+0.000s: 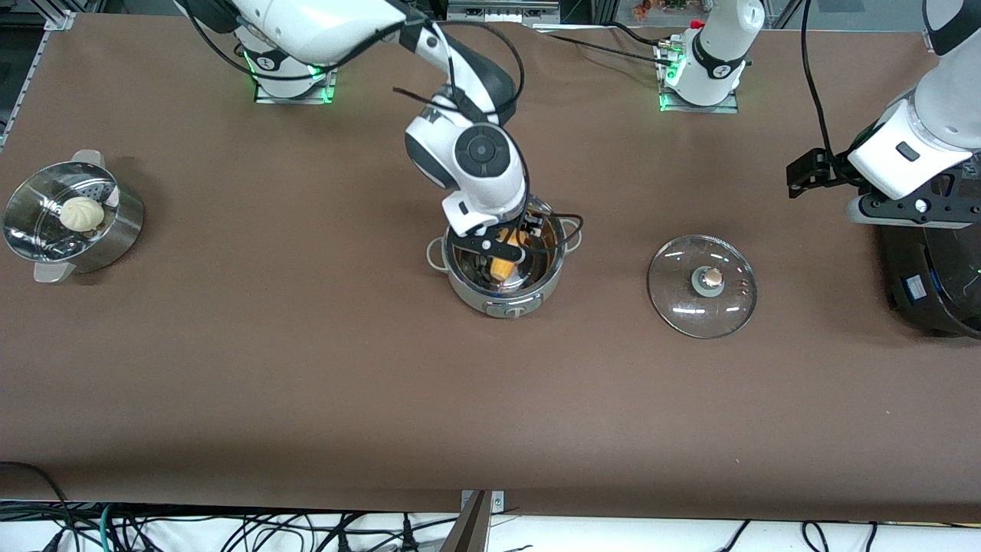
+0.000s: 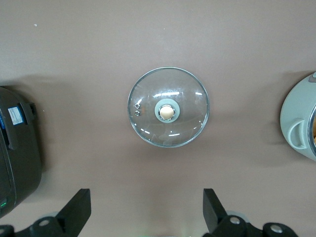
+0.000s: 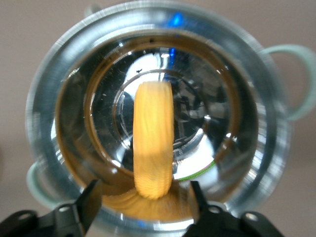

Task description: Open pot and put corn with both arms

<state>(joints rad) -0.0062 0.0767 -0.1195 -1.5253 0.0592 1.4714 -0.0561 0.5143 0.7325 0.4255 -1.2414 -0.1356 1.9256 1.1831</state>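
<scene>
The steel pot (image 1: 502, 303) stands open at the table's middle. The yellow-orange corn (image 1: 502, 268) lies inside it, one end leaning up against the pot's wall. My right gripper (image 1: 510, 249) hangs just over the pot's mouth. In the right wrist view the corn (image 3: 153, 143) lies between the spread fingers of the right gripper (image 3: 144, 190) without touching them, inside the pot (image 3: 44, 98). The glass lid (image 1: 701, 285) lies flat on the table toward the left arm's end. My left gripper (image 1: 908, 211) is raised over the table. It is open and empty (image 2: 146, 197), and its view looks down on the lid (image 2: 168, 106).
A large black round cooker (image 1: 935, 284) stands at the left arm's end of the table and also shows in the left wrist view (image 2: 15, 148). A steel steamer (image 1: 73, 222) holding a white bun (image 1: 82, 213) stands at the right arm's end. The pot's edge (image 2: 298, 123) shows in the left wrist view.
</scene>
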